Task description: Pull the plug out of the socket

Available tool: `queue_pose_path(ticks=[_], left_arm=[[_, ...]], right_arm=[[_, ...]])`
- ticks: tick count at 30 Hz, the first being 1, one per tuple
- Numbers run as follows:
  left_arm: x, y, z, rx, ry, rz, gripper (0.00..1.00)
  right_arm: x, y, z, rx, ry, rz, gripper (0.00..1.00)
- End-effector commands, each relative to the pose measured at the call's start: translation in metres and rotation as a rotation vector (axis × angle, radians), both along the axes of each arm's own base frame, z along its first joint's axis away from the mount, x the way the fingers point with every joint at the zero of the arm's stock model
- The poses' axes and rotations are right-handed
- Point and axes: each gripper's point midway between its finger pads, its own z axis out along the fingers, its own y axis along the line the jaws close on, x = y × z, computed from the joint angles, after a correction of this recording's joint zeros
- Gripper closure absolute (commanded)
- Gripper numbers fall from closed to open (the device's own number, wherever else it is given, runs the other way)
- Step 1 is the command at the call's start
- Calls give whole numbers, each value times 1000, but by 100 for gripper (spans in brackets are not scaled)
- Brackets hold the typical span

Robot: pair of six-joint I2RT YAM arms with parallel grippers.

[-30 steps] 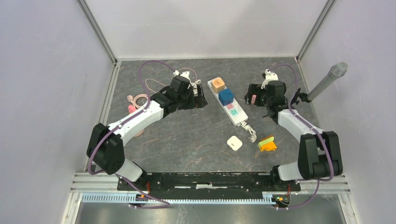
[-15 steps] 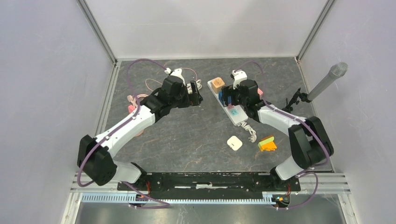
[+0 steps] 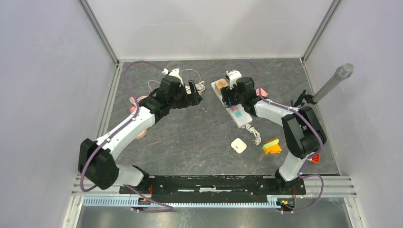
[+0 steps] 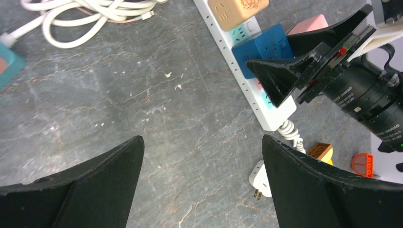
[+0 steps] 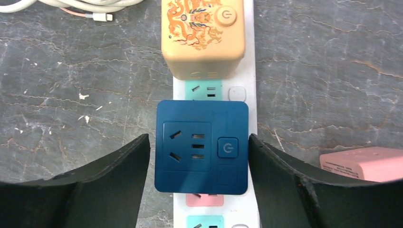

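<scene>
Since a second ago your right arm has swung in from beside the strip to over it. The right gripper (image 5: 199, 142) has started to narrow from full width. The left arm has drifted only a little.

Right gripper: the jaws straddle the blue plug (image 5: 202, 147), one finger on each flank. In the right wrist view, one finger looks to be at the plug's edge. A thin strip of floor still shows beside the other, so read it as parted and not yet clamped.

The blue plug sits squarely between the fingers, seated flat on the power strip (image 5: 251, 95) with no visible lift. Just beyond the fingertips lie a free teal socket and then the tan adapter (image 5: 203, 35), also plugged in. Outside one finger, clear of the strip, lies a pink block (image 5: 361, 164).

Left gripper (image 4: 200, 142): fully spread and holding nothing, hovering over bare floor to the side of the strip. A white cable (image 4: 81, 19) is coiled beyond its fingertips.

Progress, as a judgement:
- Approach and alignment are done.
- The grip is being made.
- The pull is not started.

Still to do: finish closing on the plug's flanks, then draw it straight up. The strip is not pinned, so it may lift with the plug.
</scene>
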Motion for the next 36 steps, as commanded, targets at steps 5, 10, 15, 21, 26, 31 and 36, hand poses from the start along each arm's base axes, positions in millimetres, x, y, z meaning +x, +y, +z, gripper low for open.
queue_pose_path(ticks=[5, 10, 15, 21, 26, 31, 36], left_arm=[[52, -52, 10, -189, -12, -110, 0], [75, -80, -6, -246, 26, -125, 0], [92, -111, -32, -355, 108, -127, 4], [113, -140, -45, -459, 104, -128, 9], [123, -147, -64, -469, 111, -109, 12], [131, -141, -97, -451, 191, 25, 26], [124, -136, -127, -356, 271, 65, 35]], right_arm=[[-12, 4, 13, 38, -82, 50, 49], [-30, -6, 9, 32, -83, 44, 57], [-35, -12, 7, -1, -95, 59, 45], [-32, -12, 3, 2, -83, 41, 19], [-30, -10, -3, -5, -58, 45, 14], [-31, -8, -7, -2, -54, 55, 14], [-29, -8, -4, -4, -59, 57, 40]])
